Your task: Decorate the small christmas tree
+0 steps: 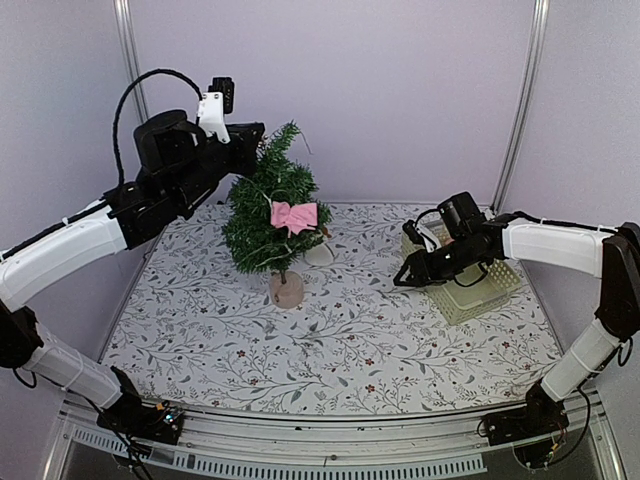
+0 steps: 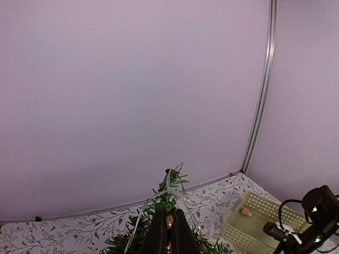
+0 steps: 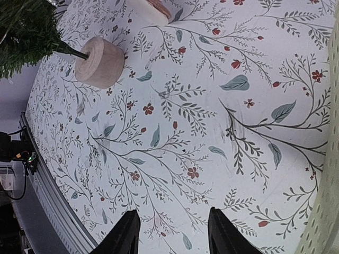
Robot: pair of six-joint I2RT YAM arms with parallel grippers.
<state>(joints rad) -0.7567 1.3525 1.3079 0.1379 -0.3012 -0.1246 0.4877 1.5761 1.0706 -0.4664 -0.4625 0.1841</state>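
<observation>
The small christmas tree (image 1: 268,212) stands at the back centre on its pale round base (image 1: 286,290), with a pink bow (image 1: 295,215) hung on its right side. My left gripper (image 1: 250,140) is at the treetop, shut on a thin pale light string (image 2: 170,182) that loops over the tip. Small amber bulbs show between its fingers (image 2: 156,235). My right gripper (image 1: 408,277) hovers open and empty over the table, just left of the yellow basket (image 1: 480,290). In the right wrist view the tree base (image 3: 100,62) lies far ahead of the open gripper (image 3: 172,235).
The basket (image 2: 254,219) holds a small pink item (image 2: 246,212). A white object (image 1: 320,253) lies behind the tree base on the right. Lilac walls with metal posts (image 1: 520,100) close the back and sides. The table's front rail (image 3: 47,211) runs along its near edge.
</observation>
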